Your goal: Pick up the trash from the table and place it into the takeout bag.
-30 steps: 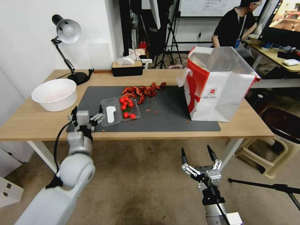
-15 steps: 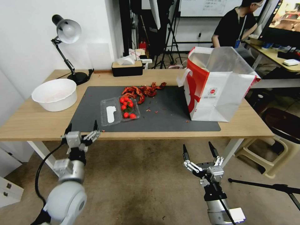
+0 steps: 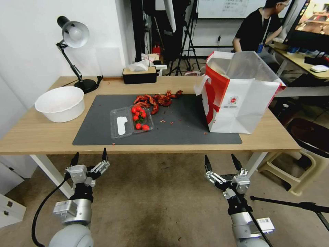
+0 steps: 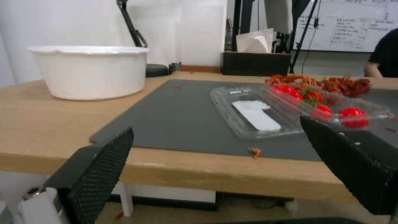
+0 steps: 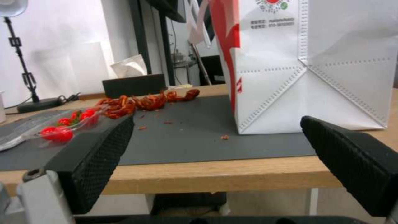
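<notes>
Withdrawing: left hand [image 3: 88, 158] spread empty, dropping below counter [image 3: 41, 133] edge | right hand [image 3: 221, 162] released | clear tray [image 3: 130, 121] untouched, bagging stalled

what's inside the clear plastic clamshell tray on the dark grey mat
The clear plastic clamshell tray holds red cherry tomatoes in one half and a white label in the other; anything beneath the tomatoes is hidden.

This is a lab or office workroom set up for recording. A light-wood desk [image 3: 41, 133] stands on a worn concrete floor [image 3: 154, 199] against a white wall, with a desk lamp [image 3: 73, 34] at its far left. Behind it stand black tripods [image 3: 186, 41] and a whiteboard [image 3: 226, 8]; at far right, a second desk [image 3: 301, 63] carries a monitor [image 3: 313, 24].
</notes>
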